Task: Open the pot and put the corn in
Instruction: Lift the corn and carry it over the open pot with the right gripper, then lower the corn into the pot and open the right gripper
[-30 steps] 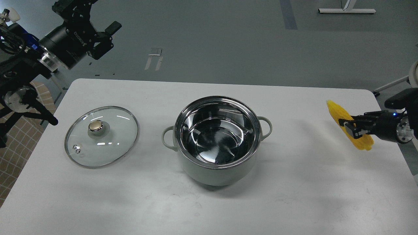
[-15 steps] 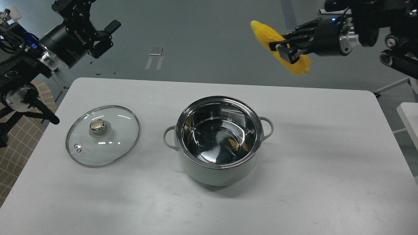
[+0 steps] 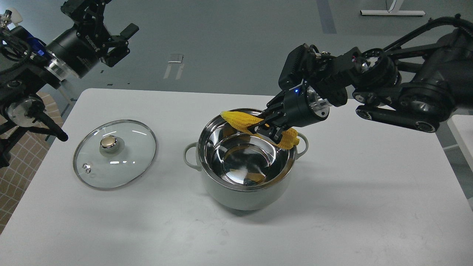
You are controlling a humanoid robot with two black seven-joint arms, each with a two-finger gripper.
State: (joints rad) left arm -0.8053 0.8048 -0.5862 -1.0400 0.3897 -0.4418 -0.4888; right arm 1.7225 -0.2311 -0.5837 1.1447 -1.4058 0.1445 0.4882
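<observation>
The corn (image 3: pixel 245 120) sits crosswise in the right end effector (image 3: pixel 266 130), whose fingers are clamped around the cob's middle. It hangs over the far rim of the open pot (image 3: pixel 245 184), tapered tip pointing left, butt end toward the right handle. The cob looks about as long as the pot is wide, so I'd judge the release works best after moving it nearer the centre, lowering it and tipping one end down so it slides inside rather than bridging the rim. The lid (image 3: pixel 115 154) lies flat on the desk (image 3: pixel 369 207), well left of the pot. The left end effector (image 3: pixel 120 44) hovers high at far left, fingers apart, holding nothing.
</observation>
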